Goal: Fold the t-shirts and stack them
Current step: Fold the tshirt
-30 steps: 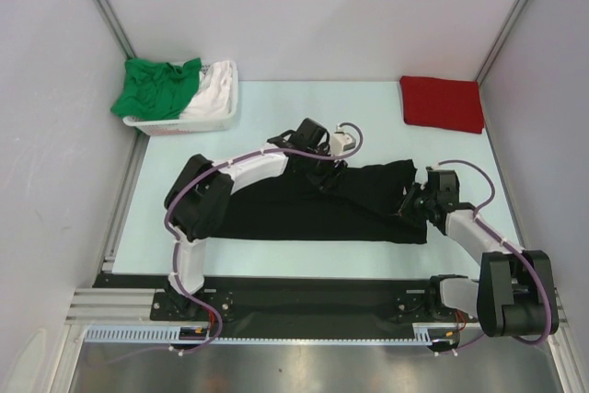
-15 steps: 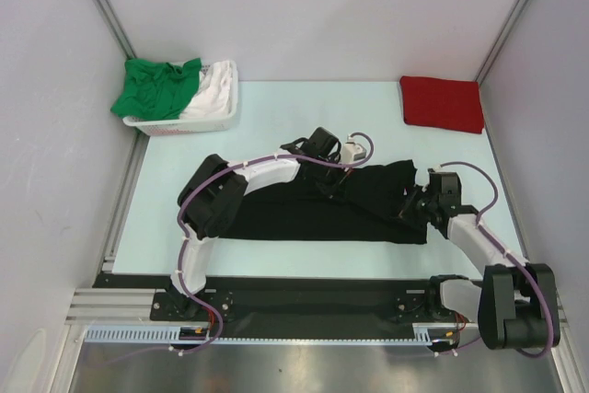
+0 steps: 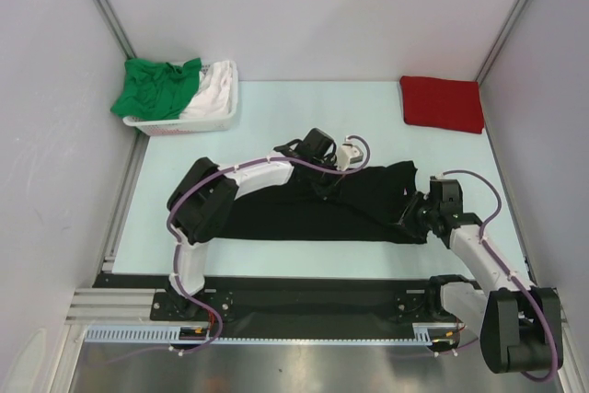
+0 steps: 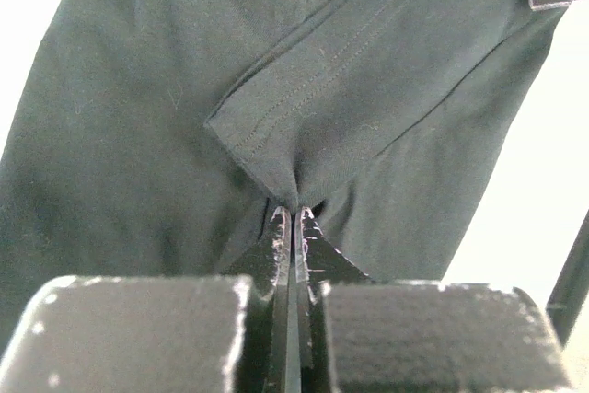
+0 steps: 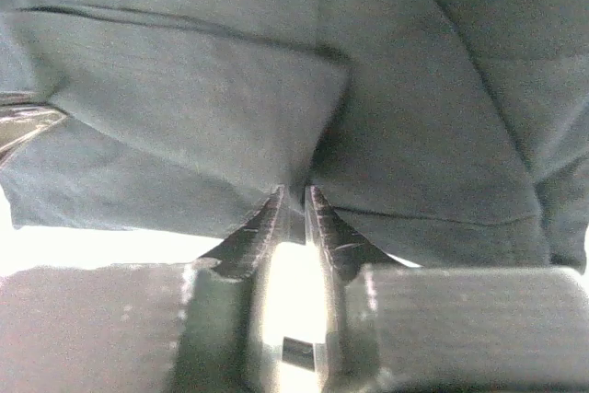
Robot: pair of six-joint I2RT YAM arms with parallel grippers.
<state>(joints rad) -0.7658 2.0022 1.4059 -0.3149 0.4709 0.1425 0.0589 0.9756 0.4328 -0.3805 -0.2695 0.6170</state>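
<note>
Green t-shirt (image 3: 150,87) and white t-shirt (image 3: 213,87) lie crumpled at far left, heaped in the basket (image 3: 184,124), neither one folded. Toward the middle of the tabletop (image 3: 276,117), the black t-shirt (image 3: 304,218) is spread as a long band running side to side.

The left gripper (image 4: 293,216) is over the middle of the band, its jaws pressed fully together on a peak of black cloth beside a stitched hem. The right gripper (image 5: 294,192) is at the band's right end. Its jaws stand only narrowly apart, with a fold of the same cloth puckered between the tips, but they are opening, not holding it firmly. At far right the red t-shirt (image 3: 442,103) sits in the back corner as a neat folded square, well apart from the black one.

The step in hand looks like a fold of the black t-shirt, with the left jaws just closed and the right ones opening. The next move calls for opening both grippers and gripping the cloth afresh, keeping the cloth taut enough that it lays flat rather than bunching.
</note>
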